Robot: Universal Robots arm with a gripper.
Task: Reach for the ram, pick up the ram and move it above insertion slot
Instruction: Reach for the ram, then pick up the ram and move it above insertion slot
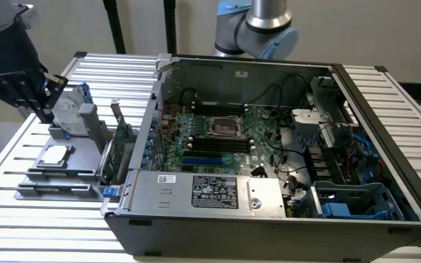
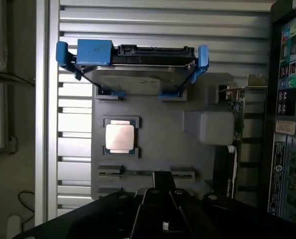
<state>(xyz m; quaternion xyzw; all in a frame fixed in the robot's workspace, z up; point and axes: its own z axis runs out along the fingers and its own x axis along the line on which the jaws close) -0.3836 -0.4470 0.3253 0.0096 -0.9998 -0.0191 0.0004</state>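
The ram (image 2: pixel 144 173) is a thin green stick standing on edge between two grey holders on the grey fixture plate (image 2: pixel 162 134), just past the silver CPU (image 2: pixel 120 137). In the exterior view the ram (image 1: pixel 61 173) lies near the plate's front, at the exterior view's left. My gripper (image 1: pixel 44 112) hangs above the front part of that plate, away from the hard drive, well above the ram. In the wrist view the gripper (image 2: pixel 161 191) sits directly over the ram's holders. The motherboard's black slots (image 1: pixel 221 143) lie inside the open computer case.
A silver hard drive in a blue frame (image 2: pixel 133 69) stands at the plate's far end. A green expansion card (image 1: pixel 119 148) with a metal bracket stands upright between the plate and the case wall (image 1: pixel 148 126). Cables and a blue drive cage (image 1: pixel 350 203) crowd the case's right side.
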